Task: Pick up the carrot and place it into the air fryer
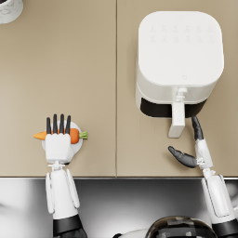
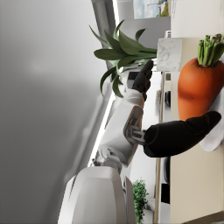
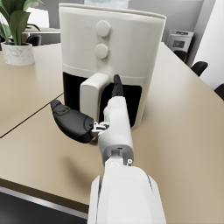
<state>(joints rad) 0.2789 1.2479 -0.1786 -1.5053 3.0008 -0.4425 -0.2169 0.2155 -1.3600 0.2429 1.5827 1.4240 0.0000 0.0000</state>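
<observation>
Tan tabletop (image 1: 93, 69) carries the air fryer (image 1: 179, 56) and, near its front edge, a white plate (image 1: 76, 144) with the carrot (image 1: 74, 135); left hand (image 1: 58, 139) lies over it, grasp unclear; right hand (image 1: 193, 148) spread beside the fryer handle (image 1: 177, 120)

The left hand (image 1: 58, 144) is covering the middle of the carrot (image 1: 74, 135) and most of the small white plate (image 1: 78, 145) under it, while a white pot (image 1: 9, 9) is running off the top corner.
</observation>
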